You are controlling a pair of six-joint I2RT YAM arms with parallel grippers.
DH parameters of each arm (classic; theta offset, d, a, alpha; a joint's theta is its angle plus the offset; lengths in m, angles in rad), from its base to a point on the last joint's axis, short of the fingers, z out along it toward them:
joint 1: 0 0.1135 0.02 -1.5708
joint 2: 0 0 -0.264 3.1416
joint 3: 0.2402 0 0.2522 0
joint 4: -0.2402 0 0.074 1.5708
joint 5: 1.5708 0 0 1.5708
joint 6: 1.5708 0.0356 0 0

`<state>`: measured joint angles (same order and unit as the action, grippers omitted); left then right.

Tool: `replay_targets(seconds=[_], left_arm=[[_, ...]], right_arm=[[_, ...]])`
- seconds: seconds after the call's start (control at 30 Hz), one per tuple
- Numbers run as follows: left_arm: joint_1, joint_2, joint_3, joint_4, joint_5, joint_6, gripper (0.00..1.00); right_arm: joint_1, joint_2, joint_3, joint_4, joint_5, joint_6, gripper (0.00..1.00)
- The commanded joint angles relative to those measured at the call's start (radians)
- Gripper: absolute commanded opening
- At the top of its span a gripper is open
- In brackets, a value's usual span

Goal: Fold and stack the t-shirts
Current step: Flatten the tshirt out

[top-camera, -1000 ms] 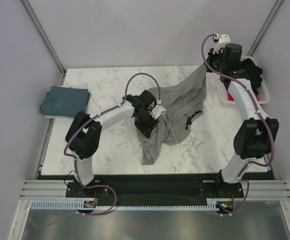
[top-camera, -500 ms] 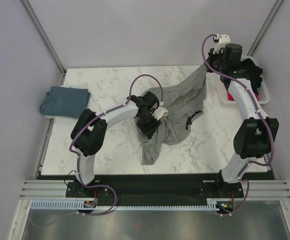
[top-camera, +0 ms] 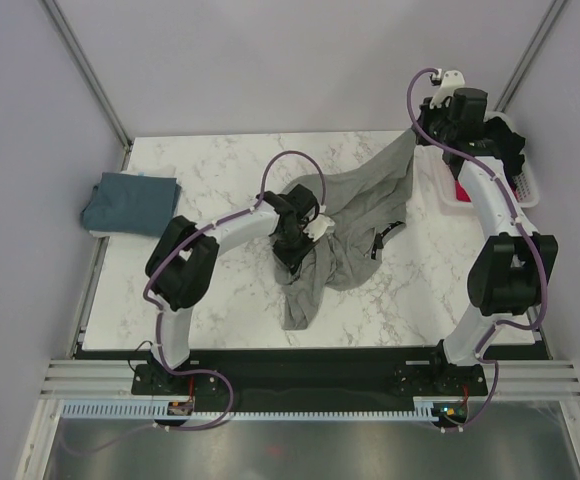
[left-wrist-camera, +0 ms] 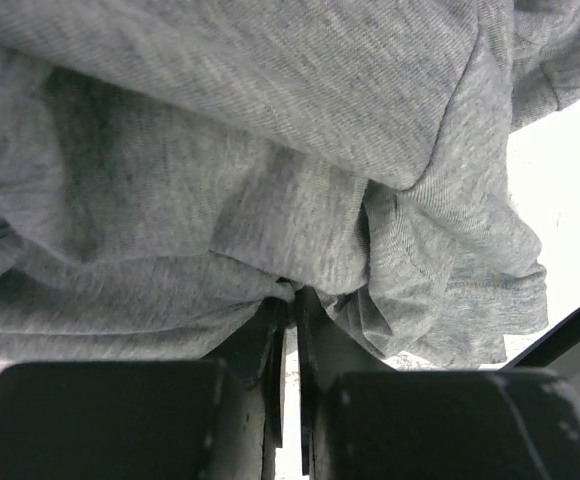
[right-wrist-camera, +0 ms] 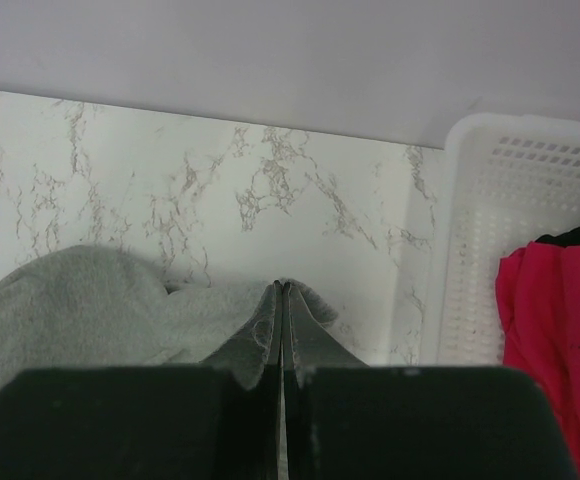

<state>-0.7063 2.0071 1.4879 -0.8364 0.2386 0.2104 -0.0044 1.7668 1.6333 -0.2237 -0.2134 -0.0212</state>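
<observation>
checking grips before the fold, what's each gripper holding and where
Both hold the grey t-shirt: left gripper pinches a bunched fold mid-shirt, right gripper a lifted edge.

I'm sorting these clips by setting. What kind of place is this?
Probably a robotics lab test cell, not a home: a marble-patterned table boxed in by plain walls and metal frame posts, with two robot arms bolted at its near edge and a white basket of clothes.

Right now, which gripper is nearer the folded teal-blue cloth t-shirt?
Left. The left gripper sits mid-table on the grey cloth t-shirt, right of the teal-blue t-shirt; the right gripper is much farther right.
</observation>
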Motion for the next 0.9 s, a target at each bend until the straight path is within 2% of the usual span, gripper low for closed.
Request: replay_targets(seconds=[0.0,0.13,0.27,0.5,0.73,0.87], left_arm=[[0.013,-0.088,0.02,-0.01,-0.039,0.017,0.09],[0.085,-0.207,0.018,-0.021,-0.099,0.07,0.08],[0.172,-0.248,0.015,-0.023,-0.131,0.15,0.12],[0.28,-0.125,0.047,0.01,-0.183,0.188,0.15],[0.451,0.022,0.282,0.011,-0.272,0.185,0.1],[0.485,0.051,0.366,0.014,-0.315,0.205,0.08]], right_arm=[[-0.02,-0.009,0.013,0.047,-0.011,0.017,0.0],[-0.025,-0.004,0.023,0.05,0.0,0.015,0.0],[-0.035,0.016,0.037,0.057,0.008,0.017,0.0],[-0.037,0.049,0.053,0.064,-0.009,0.067,0.0],[-0.04,0.04,0.059,0.058,0.022,0.035,0.0],[-0.048,0.039,0.051,0.058,0.031,0.041,0.0]])
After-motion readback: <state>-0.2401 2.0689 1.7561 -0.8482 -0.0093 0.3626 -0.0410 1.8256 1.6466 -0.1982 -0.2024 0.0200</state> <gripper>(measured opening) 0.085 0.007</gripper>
